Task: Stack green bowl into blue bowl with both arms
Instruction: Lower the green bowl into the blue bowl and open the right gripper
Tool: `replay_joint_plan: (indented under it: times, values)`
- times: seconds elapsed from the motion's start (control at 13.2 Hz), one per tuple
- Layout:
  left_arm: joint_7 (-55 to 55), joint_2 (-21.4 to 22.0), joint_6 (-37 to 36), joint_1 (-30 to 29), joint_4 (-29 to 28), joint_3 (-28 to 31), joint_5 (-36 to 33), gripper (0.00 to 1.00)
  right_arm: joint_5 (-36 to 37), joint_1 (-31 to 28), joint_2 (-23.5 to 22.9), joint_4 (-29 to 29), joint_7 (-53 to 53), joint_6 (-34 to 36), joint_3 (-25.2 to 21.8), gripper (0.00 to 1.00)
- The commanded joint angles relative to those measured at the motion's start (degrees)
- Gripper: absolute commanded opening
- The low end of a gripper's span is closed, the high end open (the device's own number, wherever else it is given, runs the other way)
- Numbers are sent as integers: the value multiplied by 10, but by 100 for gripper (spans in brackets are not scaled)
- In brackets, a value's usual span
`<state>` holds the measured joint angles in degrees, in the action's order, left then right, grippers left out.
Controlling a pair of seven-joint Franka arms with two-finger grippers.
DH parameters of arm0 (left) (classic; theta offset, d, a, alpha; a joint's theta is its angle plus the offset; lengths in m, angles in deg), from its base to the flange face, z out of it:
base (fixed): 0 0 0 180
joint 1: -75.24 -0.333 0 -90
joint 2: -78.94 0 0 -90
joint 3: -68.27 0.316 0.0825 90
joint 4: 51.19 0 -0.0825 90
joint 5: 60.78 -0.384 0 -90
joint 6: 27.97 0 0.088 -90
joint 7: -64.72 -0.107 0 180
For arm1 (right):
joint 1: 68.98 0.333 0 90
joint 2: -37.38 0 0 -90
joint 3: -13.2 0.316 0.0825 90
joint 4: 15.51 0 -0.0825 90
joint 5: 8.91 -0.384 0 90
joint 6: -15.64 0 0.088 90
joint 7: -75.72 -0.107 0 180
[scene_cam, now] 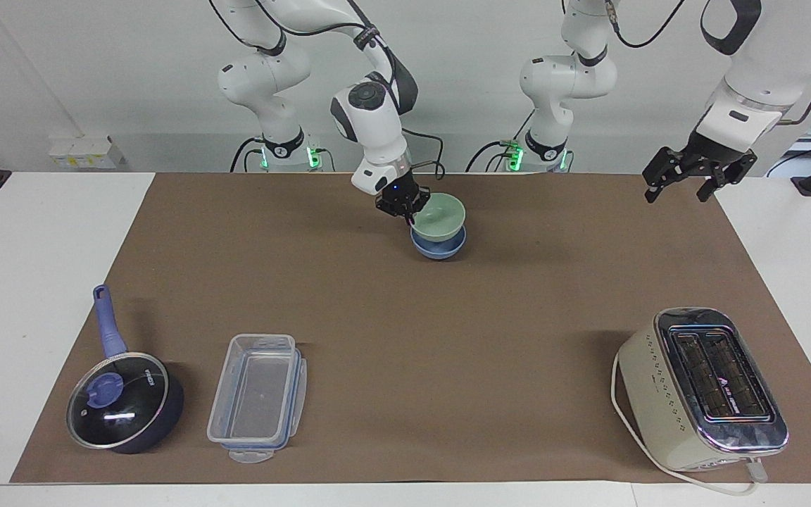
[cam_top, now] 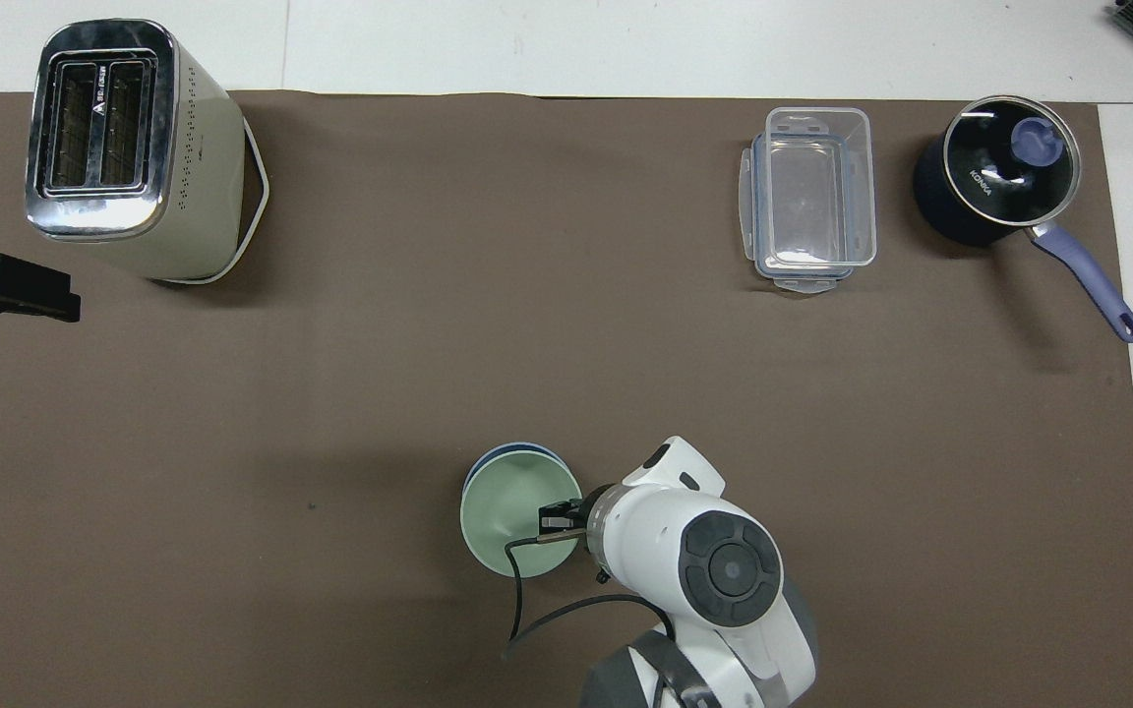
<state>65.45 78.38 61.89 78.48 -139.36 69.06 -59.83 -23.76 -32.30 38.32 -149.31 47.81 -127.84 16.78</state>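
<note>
The pale green bowl (scene_cam: 439, 215) is held just above the light blue bowl (scene_cam: 439, 246), which stands on the brown mat close to the robots, mid-table. My right gripper (scene_cam: 405, 206) is shut on the green bowl's rim on the side toward the right arm's end. In the overhead view the green bowl (cam_top: 512, 516) covers the blue bowl (cam_top: 512, 453) except for a thin rim, and the right gripper (cam_top: 555, 516) reaches over its edge. My left gripper (scene_cam: 680, 184) waits, open and empty, raised over the mat's edge at the left arm's end.
A cream toaster (scene_cam: 705, 387) stands far from the robots at the left arm's end. A clear plastic container (scene_cam: 258, 398) and a dark-blue lidded saucepan (scene_cam: 124, 401) stand far from the robots at the right arm's end.
</note>
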Motion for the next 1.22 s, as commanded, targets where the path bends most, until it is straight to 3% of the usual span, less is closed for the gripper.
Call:
replay_joint_plan:
  times: [0.0, 0.46, 0.68, 1.14]
  values:
    - [-2, 13, -6, -4, -13, -1, 7, 100, -11, 0, -14, 6, -9, -20, 2, 0]
    - [-2, 13, -6, -4, -13, -1, 7, 100, -11, 1, -16, 6, -10, -22, 2, 0]
    - [-2, 13, -6, -4, -13, -2, 7, 100, -11, 1, -16, 6, -14, -22, 2, 16]
    - [-3, 13, -6, -4, -13, -2, 7, 100, -12, 1, -15, 18, -18, -16, 2, 19]
